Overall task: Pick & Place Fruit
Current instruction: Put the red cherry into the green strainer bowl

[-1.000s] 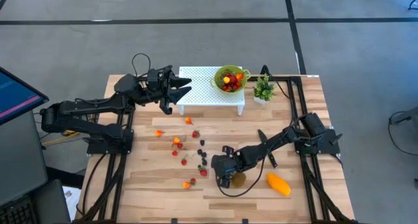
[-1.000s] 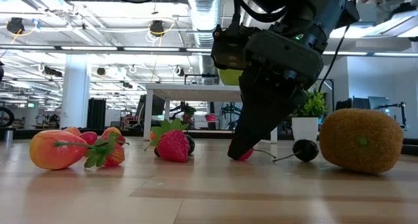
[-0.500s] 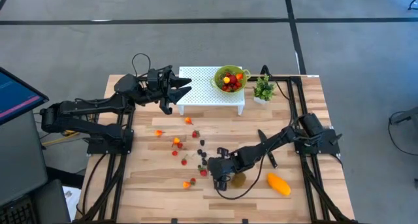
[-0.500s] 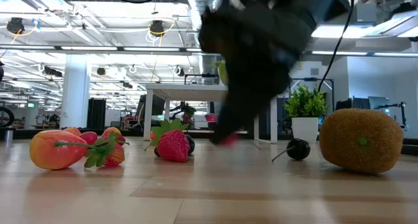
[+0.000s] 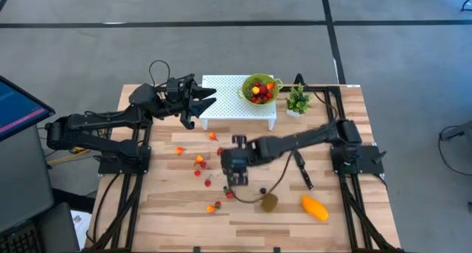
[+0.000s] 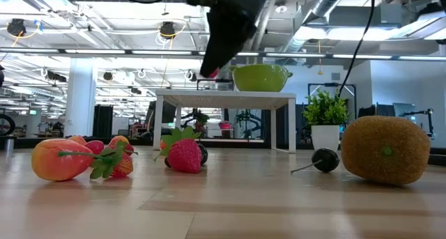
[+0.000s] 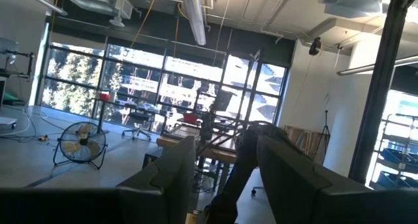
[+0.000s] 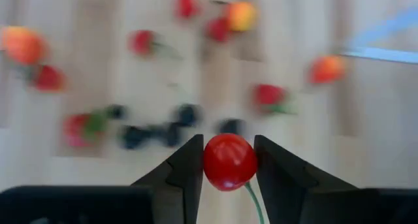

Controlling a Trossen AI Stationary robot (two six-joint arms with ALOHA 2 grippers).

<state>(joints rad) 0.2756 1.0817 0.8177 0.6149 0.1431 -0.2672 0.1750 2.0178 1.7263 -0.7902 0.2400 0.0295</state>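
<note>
My right gripper (image 5: 236, 181) had swung from beside the kiwi (image 5: 269, 202) at lower centre up to mid-frame, lifted clear of the table, fingers clenched on a red cherry (image 8: 229, 162). The kiwi hadn't budged. My left gripper (image 5: 200, 99) stayed at the upper left, part open, empty. No writing was readable anywhere.

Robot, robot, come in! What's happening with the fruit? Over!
Right hand shut on a red cherry, lifted above the table. Left hand waiting by the white stand, fingers open. Nothing in the way. Over.
</note>
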